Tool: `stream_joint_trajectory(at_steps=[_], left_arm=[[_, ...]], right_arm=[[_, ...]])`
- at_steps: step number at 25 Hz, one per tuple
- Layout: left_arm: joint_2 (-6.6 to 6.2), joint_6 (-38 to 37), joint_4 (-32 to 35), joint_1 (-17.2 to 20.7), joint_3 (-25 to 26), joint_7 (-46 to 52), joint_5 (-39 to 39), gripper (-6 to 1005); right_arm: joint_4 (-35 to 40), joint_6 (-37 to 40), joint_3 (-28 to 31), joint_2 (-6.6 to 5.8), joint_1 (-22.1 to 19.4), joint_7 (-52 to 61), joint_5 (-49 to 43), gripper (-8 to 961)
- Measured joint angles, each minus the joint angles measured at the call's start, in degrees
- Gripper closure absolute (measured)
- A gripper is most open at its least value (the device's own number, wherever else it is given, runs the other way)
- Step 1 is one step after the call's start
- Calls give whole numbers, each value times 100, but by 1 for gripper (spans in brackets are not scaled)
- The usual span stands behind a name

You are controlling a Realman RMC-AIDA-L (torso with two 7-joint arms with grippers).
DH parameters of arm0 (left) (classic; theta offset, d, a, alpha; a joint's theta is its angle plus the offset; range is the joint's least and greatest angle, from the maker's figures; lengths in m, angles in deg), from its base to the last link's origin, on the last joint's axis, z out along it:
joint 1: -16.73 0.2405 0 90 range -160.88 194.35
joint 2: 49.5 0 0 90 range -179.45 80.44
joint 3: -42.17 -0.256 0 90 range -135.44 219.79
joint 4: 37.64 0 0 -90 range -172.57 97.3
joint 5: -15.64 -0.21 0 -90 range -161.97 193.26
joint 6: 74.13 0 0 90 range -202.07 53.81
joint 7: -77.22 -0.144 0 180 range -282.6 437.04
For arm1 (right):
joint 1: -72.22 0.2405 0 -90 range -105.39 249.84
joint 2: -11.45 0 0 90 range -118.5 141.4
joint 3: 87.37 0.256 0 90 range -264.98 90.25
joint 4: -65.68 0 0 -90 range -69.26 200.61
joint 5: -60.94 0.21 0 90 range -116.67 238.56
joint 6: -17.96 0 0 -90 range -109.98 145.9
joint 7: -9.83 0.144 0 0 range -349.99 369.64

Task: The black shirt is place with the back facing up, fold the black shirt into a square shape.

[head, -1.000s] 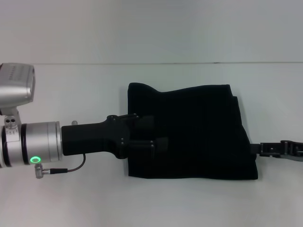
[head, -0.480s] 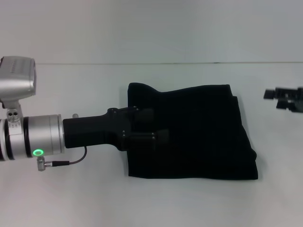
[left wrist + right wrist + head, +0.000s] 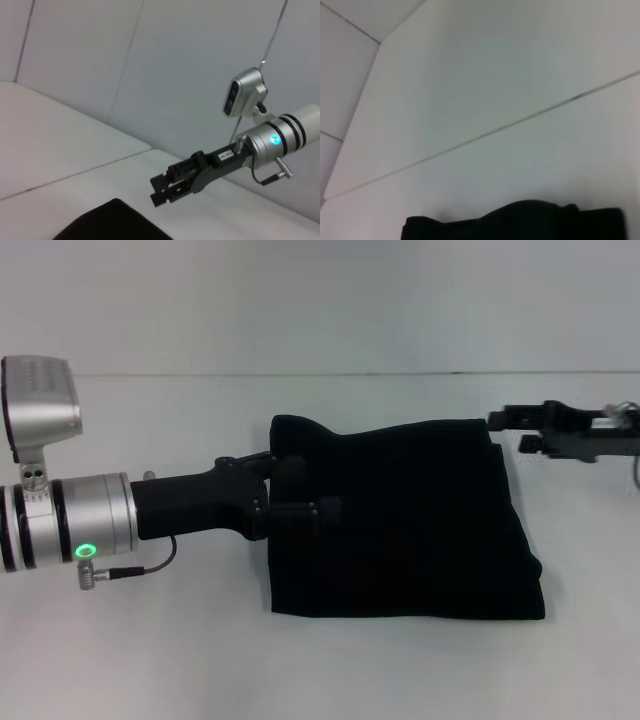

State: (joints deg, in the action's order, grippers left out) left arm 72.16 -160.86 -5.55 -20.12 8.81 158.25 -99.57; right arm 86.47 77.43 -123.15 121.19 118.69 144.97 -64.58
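Bare table (image 3: 150,660) around black shirt (image 3: 420,530)

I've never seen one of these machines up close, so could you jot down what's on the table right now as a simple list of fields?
item: black shirt, already folded into a roughly rectangular bundle
surface: white table
left gripper: over the shirt's left edge
right gripper: open, by the shirt's far right corner
shirt shape: far edge wavy, near right corner bulging out, not yet a neat square
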Motion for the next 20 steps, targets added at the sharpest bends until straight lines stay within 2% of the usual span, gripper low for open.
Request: stream_joint_trajectory(at_steps=[6,15,20], left_arm=[[-17,184,0,-1,5,-8,0,95],[-30,307,0,-8,15,-9,0,94],[-36,327,-1,-14,15,-9,0,95]], right_arm=[[-48,-715,-226,345,161,-91,-3,187],[-90,-1494,-223,741,322,-501,103,188],[-93,-1863,-239,901,376,-1042,615,188]])
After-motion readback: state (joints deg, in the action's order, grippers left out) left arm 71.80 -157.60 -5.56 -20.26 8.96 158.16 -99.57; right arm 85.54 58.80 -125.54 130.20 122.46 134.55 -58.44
